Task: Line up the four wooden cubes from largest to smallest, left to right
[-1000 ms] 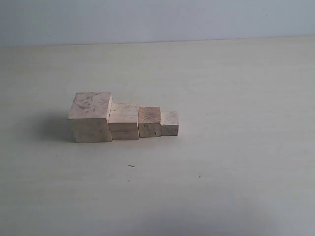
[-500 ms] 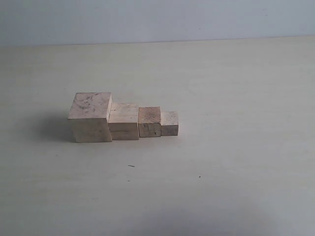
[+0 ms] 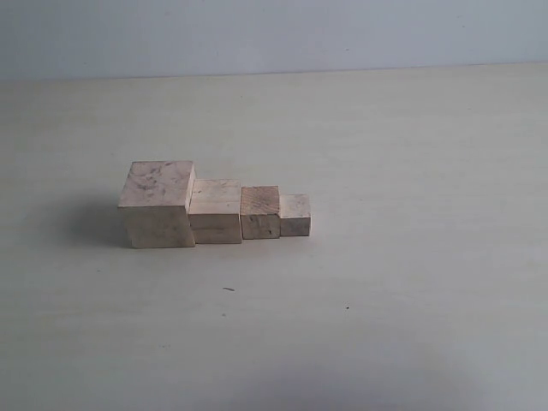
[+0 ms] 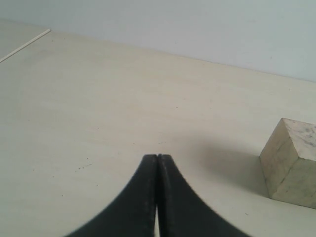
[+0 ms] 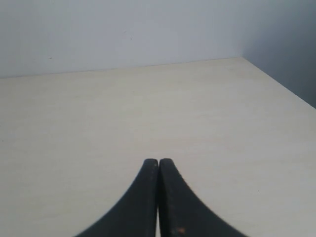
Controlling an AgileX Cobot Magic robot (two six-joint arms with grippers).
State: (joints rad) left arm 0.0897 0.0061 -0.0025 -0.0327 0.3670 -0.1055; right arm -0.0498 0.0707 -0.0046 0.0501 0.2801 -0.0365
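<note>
Four pale wooden cubes stand in a touching row on the table in the exterior view: the largest cube [image 3: 158,204] at the left, then the second cube [image 3: 215,211], the third cube [image 3: 259,212] and the smallest cube [image 3: 294,214] at the right. Neither arm shows in that view. In the left wrist view my left gripper [image 4: 157,157] is shut with nothing in it, and the largest cube [image 4: 291,163] sits off to one side, apart from it. My right gripper [image 5: 158,160] is shut and empty over bare table, no cube in its view.
The pale table [image 3: 385,282] stretches around the row, with its far edge against a light wall [image 3: 274,34]. The right wrist view shows a table corner [image 5: 242,58]. A thin white line [image 4: 24,47] crosses the table far from the left gripper.
</note>
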